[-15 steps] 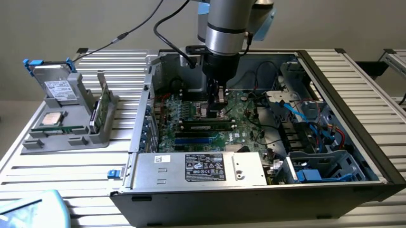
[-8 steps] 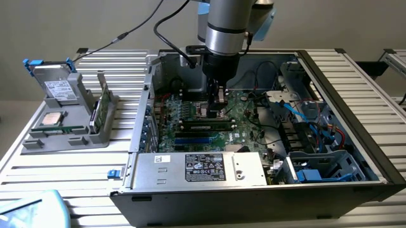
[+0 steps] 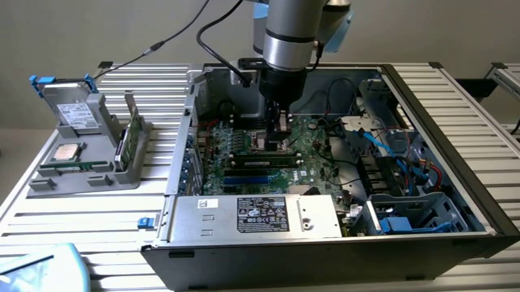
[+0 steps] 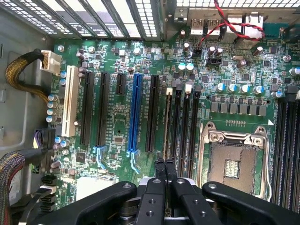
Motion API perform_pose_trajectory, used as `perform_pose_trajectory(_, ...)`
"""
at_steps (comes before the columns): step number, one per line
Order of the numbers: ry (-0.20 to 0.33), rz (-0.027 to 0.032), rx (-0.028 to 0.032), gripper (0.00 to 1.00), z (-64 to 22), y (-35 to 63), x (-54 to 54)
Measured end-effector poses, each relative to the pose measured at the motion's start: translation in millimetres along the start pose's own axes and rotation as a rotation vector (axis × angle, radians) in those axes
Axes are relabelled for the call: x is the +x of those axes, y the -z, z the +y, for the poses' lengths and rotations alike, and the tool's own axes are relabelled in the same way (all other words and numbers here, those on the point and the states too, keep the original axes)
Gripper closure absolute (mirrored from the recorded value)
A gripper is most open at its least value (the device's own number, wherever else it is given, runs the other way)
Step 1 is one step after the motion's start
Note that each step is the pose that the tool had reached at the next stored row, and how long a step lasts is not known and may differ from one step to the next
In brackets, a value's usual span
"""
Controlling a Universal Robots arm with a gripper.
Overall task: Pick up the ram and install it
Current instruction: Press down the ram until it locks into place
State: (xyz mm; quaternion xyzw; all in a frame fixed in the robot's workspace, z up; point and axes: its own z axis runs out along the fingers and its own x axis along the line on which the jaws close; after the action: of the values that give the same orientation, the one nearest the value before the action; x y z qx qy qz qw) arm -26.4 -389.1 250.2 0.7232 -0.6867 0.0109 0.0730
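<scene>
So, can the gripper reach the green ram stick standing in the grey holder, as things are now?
Probably not directly. The gripper hangs low inside the computer case, over the motherboard, and the case's side wall stands between it and the ram stick in the grey holder outside.

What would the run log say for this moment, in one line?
claw shut | tips at ram | ram edge-on in motherboard slot | inside computer case

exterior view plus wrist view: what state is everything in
computer case, open, side off
ram, standing on edge in a motherboard slot, gripper just over its middle
cpu socket, empty
second ram stick, upright in grey holder outside the case
processor, flat on that holder
</scene>
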Motion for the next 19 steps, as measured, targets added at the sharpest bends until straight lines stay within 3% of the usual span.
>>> perform_pose_trajectory(6,-0.097,-0.0199,-0.0105,0.9,-0.2,-2.4,-0.5)
perform_pose_trajectory(19,-0.331,-0.0417,-0.0368,0.9,-1.0,-10.7,-1.4)
